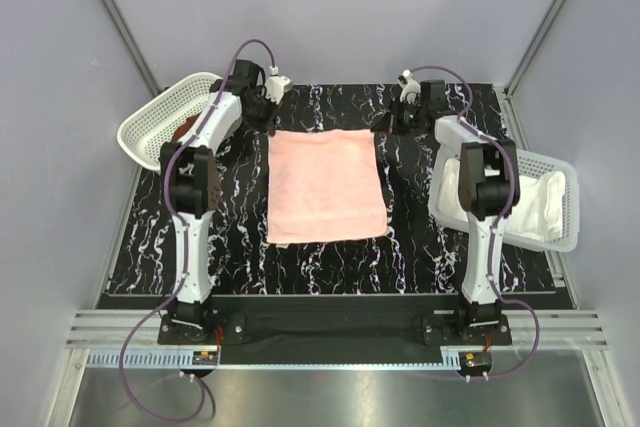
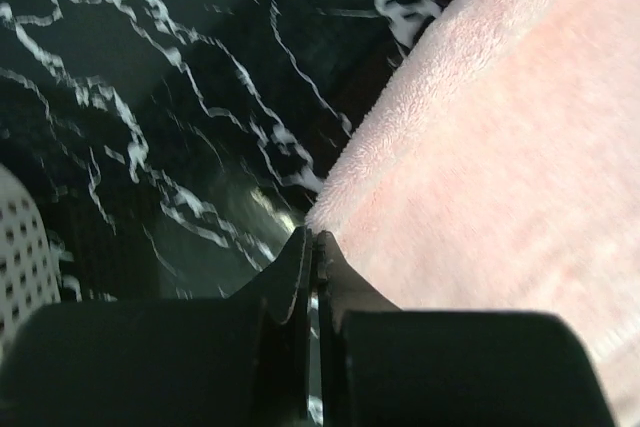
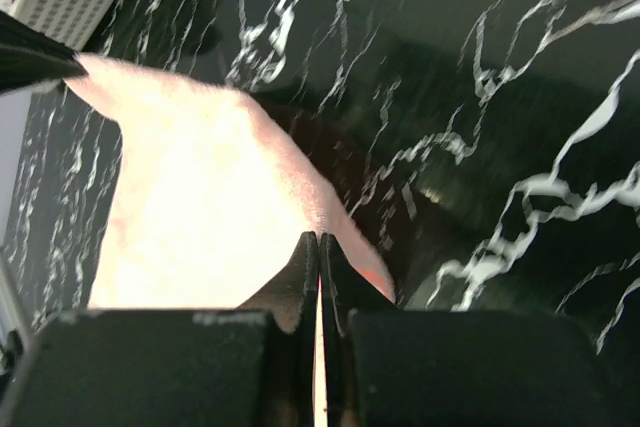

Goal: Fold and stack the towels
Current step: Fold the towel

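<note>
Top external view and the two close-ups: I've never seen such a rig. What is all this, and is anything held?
The overhead picture shows two robot arms, left and right, bolted at the near edge of a black, white-veined table. The two close-ups come from a camera on each wrist. A pale pink square cloth towel lies spread between the arms. The left claw and the right claw are each shut on one far corner of it. White plastic lattice baskets stand beside: left basket, right basket.
</note>
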